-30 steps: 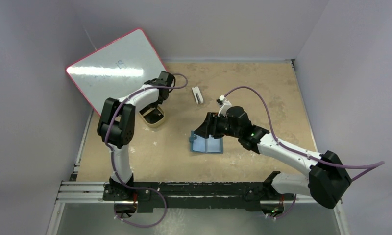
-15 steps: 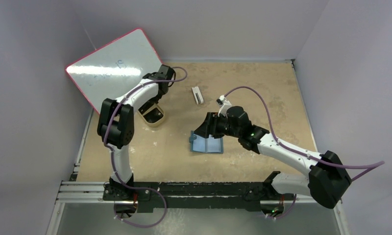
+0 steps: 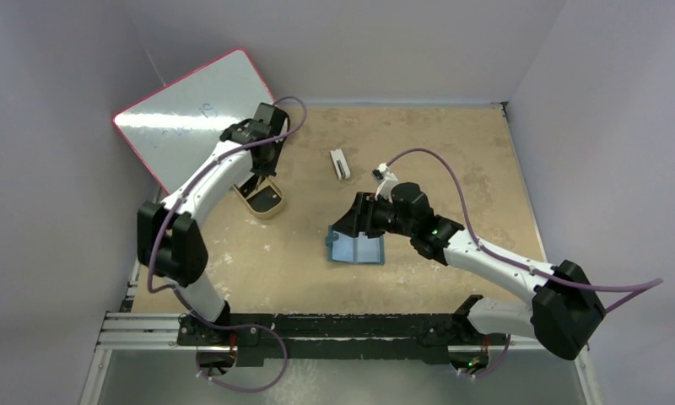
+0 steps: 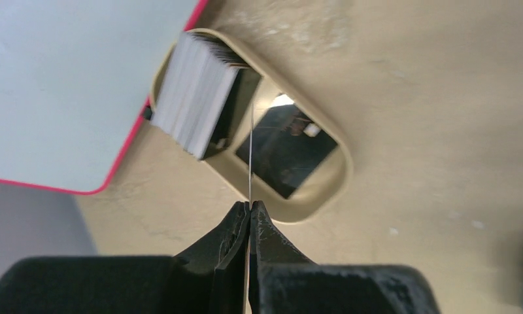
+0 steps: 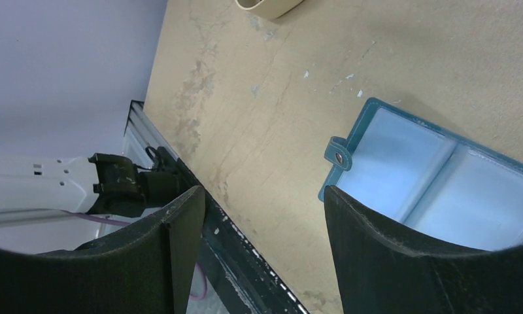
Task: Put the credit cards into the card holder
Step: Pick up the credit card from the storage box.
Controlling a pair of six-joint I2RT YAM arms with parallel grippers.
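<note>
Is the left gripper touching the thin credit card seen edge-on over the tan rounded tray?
Touching. In the left wrist view the left gripper is shut on the near end of the thin credit card, no gap.

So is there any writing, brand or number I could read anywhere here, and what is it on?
On the whiteboard: faint blue scribbles, too blurred to read.
On the credit cards: stack seen edge-on, no print shows.
On the card holder: no lettering visible.
</note>
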